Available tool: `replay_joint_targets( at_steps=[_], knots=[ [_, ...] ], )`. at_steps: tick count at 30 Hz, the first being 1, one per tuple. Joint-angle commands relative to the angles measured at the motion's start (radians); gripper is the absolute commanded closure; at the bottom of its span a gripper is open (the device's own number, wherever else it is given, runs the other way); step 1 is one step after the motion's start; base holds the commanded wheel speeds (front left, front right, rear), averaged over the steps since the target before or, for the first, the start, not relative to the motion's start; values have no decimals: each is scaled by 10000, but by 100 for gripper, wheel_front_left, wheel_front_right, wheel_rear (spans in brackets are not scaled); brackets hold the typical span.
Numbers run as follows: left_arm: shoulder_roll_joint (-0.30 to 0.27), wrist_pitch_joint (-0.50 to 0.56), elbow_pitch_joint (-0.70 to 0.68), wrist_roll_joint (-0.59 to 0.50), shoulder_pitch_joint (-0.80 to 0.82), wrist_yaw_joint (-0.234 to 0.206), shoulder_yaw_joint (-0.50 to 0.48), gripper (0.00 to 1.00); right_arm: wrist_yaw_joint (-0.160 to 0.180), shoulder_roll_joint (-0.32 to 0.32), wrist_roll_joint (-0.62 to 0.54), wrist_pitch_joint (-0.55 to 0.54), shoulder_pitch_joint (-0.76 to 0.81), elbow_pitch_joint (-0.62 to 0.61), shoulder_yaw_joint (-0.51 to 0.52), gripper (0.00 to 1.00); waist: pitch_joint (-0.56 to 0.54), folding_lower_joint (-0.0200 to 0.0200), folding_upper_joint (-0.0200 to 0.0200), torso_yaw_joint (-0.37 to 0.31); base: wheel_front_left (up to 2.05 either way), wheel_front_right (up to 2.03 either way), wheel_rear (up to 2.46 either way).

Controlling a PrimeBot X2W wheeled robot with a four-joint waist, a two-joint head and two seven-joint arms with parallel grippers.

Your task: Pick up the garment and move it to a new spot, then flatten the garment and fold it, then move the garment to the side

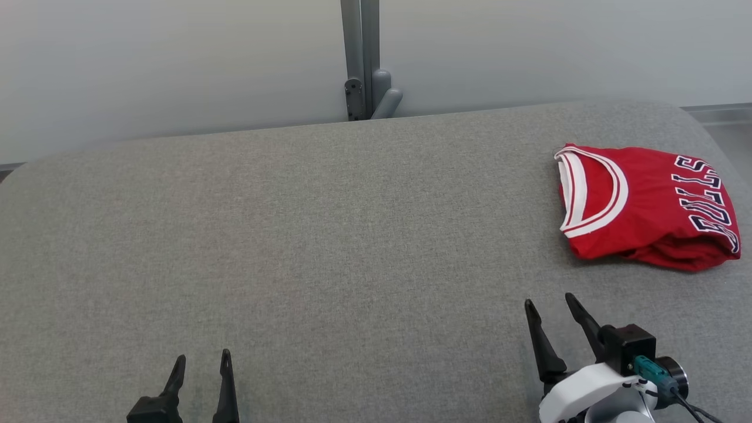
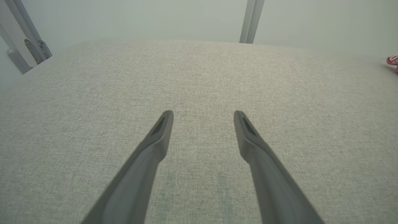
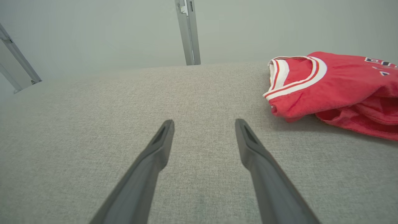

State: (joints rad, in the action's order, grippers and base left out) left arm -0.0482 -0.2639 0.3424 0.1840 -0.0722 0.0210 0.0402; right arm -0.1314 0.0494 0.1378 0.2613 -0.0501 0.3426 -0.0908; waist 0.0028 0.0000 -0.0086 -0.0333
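Garment, a folded red jersey (image 1: pixel 646 205) with white-trimmed collar, lies at two o'clock on the grey fabric table (image 1: pixel 294 235), long axis three-to-nine. The spread, empty right gripper (image 1: pixel 549 299) is nearer, jersey at its one o'clock; the left gripper (image 1: pixel 203 354), equally spread, is well apart.

Garment (image 1: pixel 646 205) lies on the bench (image 1: pixel 294 235), far right side, closer to the back edge than the front. My right hand (image 1: pixel 550 299) is at front right over the bench, in front of the garment and slightly left of it, not touching. My left hand (image 1: pixel 203 354) is at front left, well apart from the garment. An upright post (image 1: pixel 361 59) stands behind the bench's back edge, about mid-width, with the wall (image 1: pixel 147 59) behind it. Another slanted post (image 2: pixel 28 40) stands off the bench's back left corner.
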Motion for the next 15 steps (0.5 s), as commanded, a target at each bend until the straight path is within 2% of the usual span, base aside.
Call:
replay_joint_targets(
  at_steps=[1, 10, 11, 15],
  knots=[
    [-9, 2, -45, -1, 10, 1, -3, 0, 0, 5, 2, 6, -11, -45, -9, 0, 4, 0, 1, 6, 0, 0, 0],
    [-13, 2, -47, 6, 43, 64, -38, 0, 2, 8, 15, 10, -42, -32, -2, 0, 25, 0, 8, 33, 0, 0, 0],
    [-13, 2, -44, 22, 45, 81, -37, 100, 2, 9, 24, 10, -44, -28, -3, 100, 26, 0, 9, 36, 0, 0, 0],
    [31, 2, 431, 2, -40, 54, -13, 100, 0, -50, 2, -8, 223, 374, -10, 100, 26, 0, 0, 35, 0, 0, 0]
  ],
)
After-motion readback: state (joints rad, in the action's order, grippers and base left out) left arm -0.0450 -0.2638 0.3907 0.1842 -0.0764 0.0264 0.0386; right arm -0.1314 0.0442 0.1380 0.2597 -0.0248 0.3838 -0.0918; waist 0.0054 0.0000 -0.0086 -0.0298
